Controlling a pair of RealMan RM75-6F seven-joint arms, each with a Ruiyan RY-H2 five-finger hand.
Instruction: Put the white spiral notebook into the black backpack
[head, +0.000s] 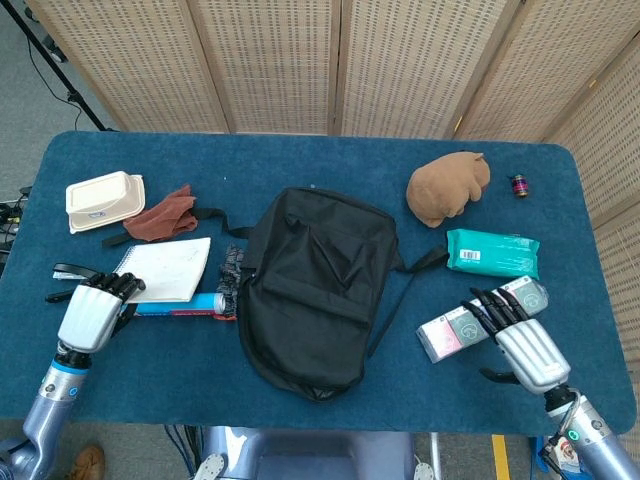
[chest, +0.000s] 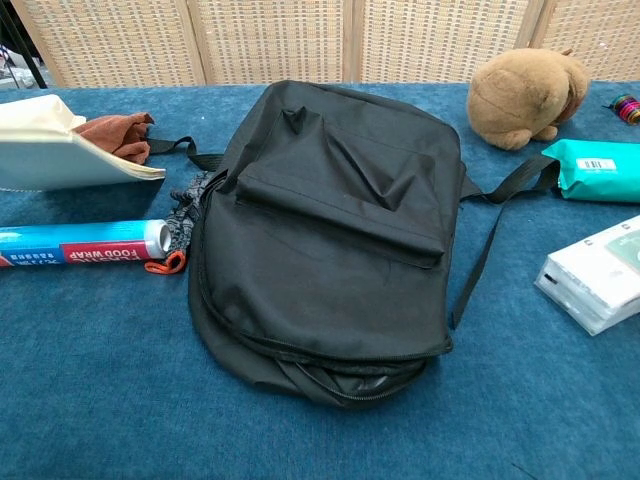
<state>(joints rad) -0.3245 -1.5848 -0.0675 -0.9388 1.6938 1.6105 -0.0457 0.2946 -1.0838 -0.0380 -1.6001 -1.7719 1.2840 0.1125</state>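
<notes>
White spiral notebook (head: 164, 270): at the left side of the blue desk (head: 300, 160), left of the black backpack (head: 315, 285). In the chest view it (chest: 70, 150) is clear of the desk surface and tilted, with the near edge higher than the far one. Faint handwriting on the open page, not legible.

Left hand (head: 92, 312): at the notebook's near-left corner, fingers curled around that corner, holding it up. Grip seen in the head view only; the chest view does not show this hand.

Under and just in front of the notebook: a blue food wrap box (chest: 80, 243) lying flat along the desk, its right end close to the backpack's left edge. Label reads "FOOD WRAP" in white on a red band.

Backpack: flat in the desk centre, front pocket up, zipper along the near edge partly undone in the chest view. One strap (head: 395, 300) trails to the right.

Left of the hand: black stapler (head: 68, 272). Behind the notebook: rust-brown cloth (head: 160, 215), then a white clamshell food container (head: 104, 200).

Right hand (head: 520, 340): fingers extended and apart, tips resting over a flat pack of tissue packets (head: 455, 330); holds nothing. Behind: teal wet-wipe pack (head: 492, 252) with a white barcode label, text too small to read. Brown plush toy (head: 447, 187) at the far right.
</notes>
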